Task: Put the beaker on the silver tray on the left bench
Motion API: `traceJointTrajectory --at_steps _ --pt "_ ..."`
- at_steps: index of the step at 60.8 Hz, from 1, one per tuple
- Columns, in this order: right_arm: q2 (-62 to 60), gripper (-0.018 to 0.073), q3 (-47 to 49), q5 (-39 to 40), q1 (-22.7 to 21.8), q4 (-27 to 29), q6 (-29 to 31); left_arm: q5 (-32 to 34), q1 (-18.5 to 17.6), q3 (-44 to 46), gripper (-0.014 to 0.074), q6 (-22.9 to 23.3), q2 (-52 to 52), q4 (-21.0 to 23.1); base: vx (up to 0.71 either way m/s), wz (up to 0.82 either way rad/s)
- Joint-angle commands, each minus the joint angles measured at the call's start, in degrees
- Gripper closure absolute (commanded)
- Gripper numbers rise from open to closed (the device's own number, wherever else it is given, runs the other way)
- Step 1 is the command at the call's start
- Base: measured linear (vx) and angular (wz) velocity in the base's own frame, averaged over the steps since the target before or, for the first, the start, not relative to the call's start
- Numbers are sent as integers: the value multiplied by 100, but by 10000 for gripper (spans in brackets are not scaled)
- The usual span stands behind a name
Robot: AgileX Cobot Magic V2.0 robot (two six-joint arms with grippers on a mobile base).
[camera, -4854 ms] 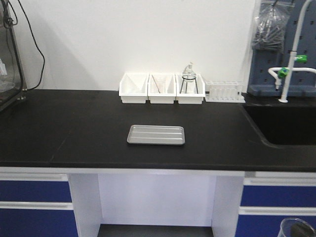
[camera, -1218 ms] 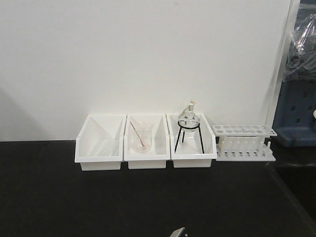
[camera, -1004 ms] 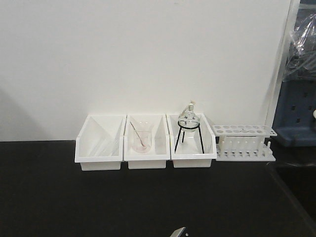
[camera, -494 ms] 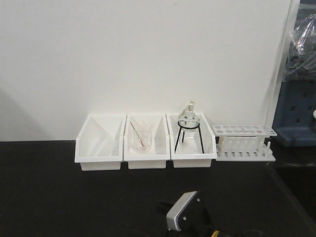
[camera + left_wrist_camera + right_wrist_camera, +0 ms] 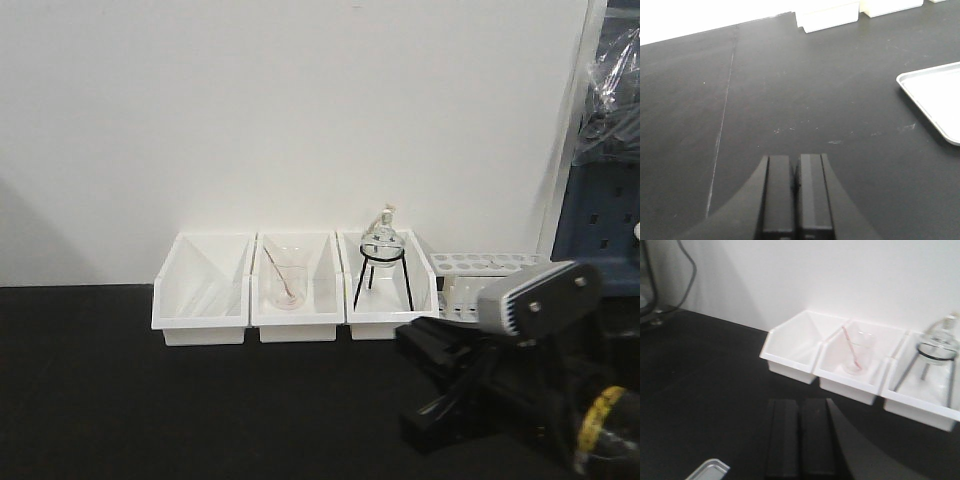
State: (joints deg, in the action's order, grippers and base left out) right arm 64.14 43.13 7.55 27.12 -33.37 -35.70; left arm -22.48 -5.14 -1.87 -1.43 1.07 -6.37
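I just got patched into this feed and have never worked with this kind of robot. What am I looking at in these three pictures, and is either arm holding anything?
This is a two-armed robot on a mobile base, facing a black lab bench.

The front view looks at the wall. Three white bins stand in a row: the left one looks empty, the middle one holds a glass beaker with a pinkish rod, the right one holds a round flask on a black wire stand. A white test tube rack stands beside them. The dark machinery at lower right is one of the robot's arms.

The other two views come from cameras on the wrists. The left gripper is shut and empty, with the silver tray to its right. The right gripper is also shut and empty, pointed towards the bins.

The small beaker to be moved is not visible in any view.
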Motion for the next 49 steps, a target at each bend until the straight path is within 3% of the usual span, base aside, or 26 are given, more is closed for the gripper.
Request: traceJointTrajectory --at_steps 1,9,17,31,43,49 --pt "-580 575 144 -718 4 63 -111 471 -37 -114 595 11 43 25 0 0" --pt "-973 575 144 -1720 4 63 -59 471 -37 -114 595 11 43 25 0 0" --pt "-1124 573 144 -2200 4 69 -59 471 -37 -114 595 11 43 25 0 0" --pt "-1124 573 144 -2241 4 69 -59 471 -37 -114 595 11 43 25 0 0" --pt "-1118 573 144 -2220 4 -332 4 471 -37 -114 595 11 43 25 0 0" --pt "-1022 573 144 -2201 4 -144 270 471 -37 -114 595 11 43 25 0 0"
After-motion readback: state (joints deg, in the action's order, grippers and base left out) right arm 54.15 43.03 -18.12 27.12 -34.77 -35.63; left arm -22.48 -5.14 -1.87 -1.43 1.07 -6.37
